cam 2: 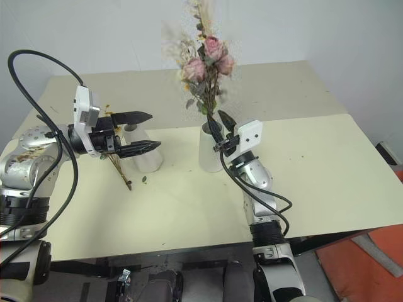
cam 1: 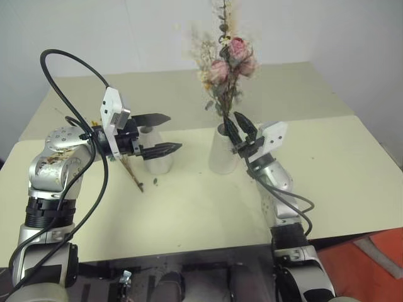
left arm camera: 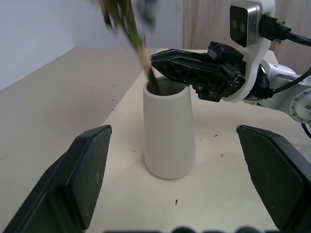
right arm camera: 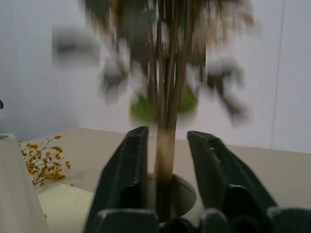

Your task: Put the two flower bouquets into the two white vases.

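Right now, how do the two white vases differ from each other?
The stouter vase holds the pink rose bouquet upright; the slim vase has no flowers in it. The right gripper is at the stouter vase's mouth; the slim vase stands behind the open left gripper. Both are matte white and upright.

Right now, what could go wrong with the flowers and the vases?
The rose bunch stands tall in the wide vase, so it might tip the vase once the right gripper lets go. The yellow flowers lie on the table right against the slim vase; grabbing them with the left gripper could knock that vase.
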